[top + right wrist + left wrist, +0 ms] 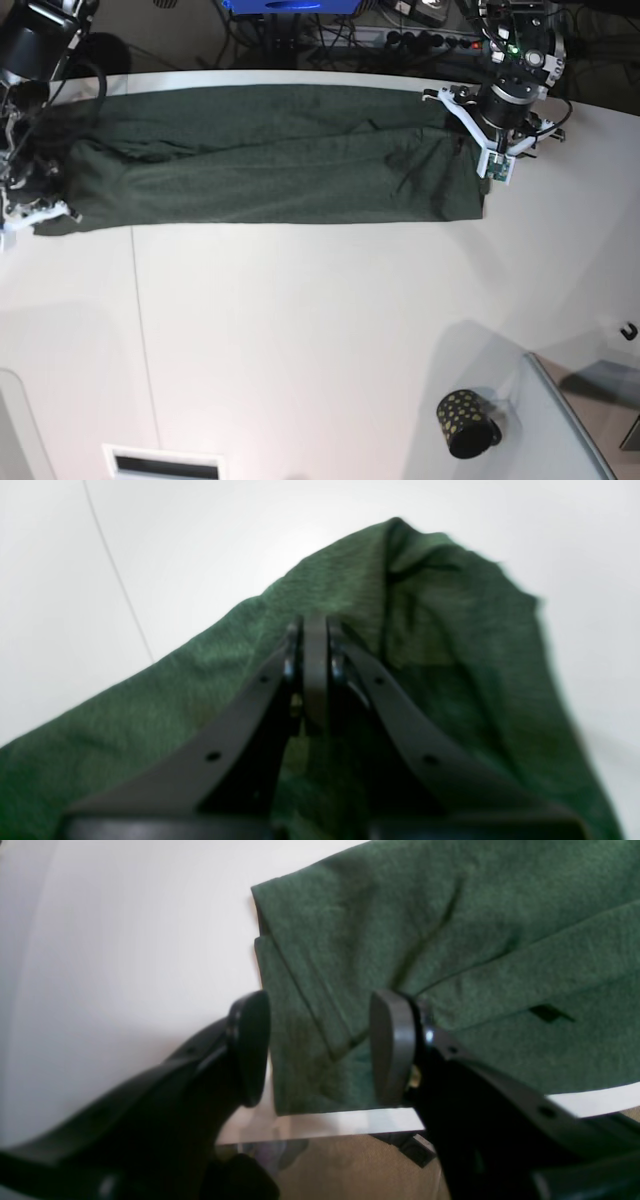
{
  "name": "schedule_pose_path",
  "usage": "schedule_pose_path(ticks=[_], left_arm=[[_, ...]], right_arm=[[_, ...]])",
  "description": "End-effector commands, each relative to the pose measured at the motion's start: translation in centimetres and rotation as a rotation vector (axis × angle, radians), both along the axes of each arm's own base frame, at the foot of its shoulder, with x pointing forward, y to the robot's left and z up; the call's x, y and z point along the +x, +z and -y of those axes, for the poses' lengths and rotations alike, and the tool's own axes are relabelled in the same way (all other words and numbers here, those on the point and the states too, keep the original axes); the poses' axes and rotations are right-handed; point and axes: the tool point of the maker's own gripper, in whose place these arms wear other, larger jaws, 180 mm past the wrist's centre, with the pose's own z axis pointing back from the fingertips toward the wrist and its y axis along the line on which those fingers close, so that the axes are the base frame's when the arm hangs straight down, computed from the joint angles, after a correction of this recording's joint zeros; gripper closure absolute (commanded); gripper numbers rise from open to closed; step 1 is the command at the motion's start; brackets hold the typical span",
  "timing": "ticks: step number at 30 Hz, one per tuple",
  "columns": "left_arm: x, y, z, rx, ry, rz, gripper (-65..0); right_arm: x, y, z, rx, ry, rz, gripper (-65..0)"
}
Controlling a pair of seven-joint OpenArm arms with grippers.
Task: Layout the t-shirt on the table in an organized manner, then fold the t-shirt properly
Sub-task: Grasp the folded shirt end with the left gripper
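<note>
Nearest us, cup (pixel 466 423) lies tipped on table (pixel 300 350), contents not visible. We see shirt (pixel 260 165) folded into a long band along the far edge. Left gripper (pixel 320 1050) jaws apart over its corner; right gripper (pixel 315 645) clamped on shirt.

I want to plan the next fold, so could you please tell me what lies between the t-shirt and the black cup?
Only bare white table lies between the t-shirt and the cup, as the base view shows.
</note>
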Motion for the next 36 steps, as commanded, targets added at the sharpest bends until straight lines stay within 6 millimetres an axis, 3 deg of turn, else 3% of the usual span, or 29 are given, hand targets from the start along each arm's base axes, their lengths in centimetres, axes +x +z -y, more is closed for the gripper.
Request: schedule_pose_path(ticks=[1,4,8,10,13,16,22,27,36], left_arm=[[0.2,1.0,-1.2,0.031,0.018,0.031,-30.4],[0.1,1.6,-3.1,0.007,0.086,0.054,-30.6],[0.2,3.2,-4.8,-0.137,0.117,0.121,-32.1],[0.3,3.9,-5.3,-0.208,0.093,0.148,-38.7],[0.1,4.3,-6.8,-0.279,0.081,0.168,-56.6],[-0.3,3.1,-7.8,-0.339,0.103,0.143,-63.0],[0.6,0.1,-6.5,-0.541,0.036,0.095,-63.4],[1.4,-2.9,-7.6,-0.531,0.092,0.043,-63.2],[2.5,-6.7,-3.8,-0.583,0.039,-0.072,-63.2]], right_arm=[[0.8,1.3,2.0,-0.043,-0.011,0.04,-0.2],[0.8,1.2,2.1,-0.038,-0.02,0.04,-0.2],[1.0,3.4,2.4,-0.081,-0.006,0.098,0.0],[0.9,4.9,1.8,-0.075,-0.001,0.152,0.0],[0.4,7.0,1.4,-0.089,0.018,0.21,-0.2],[0.2,7.8,1.3,-0.109,0.03,0.221,-0.2],[-0.4,7.3,1.2,-0.106,0.032,0.203,-0.2],[-0.8,7.0,1.2,-0.106,0.032,0.194,-0.2],[-1.2,6.8,1.2,-0.107,0.032,0.186,-0.2]])
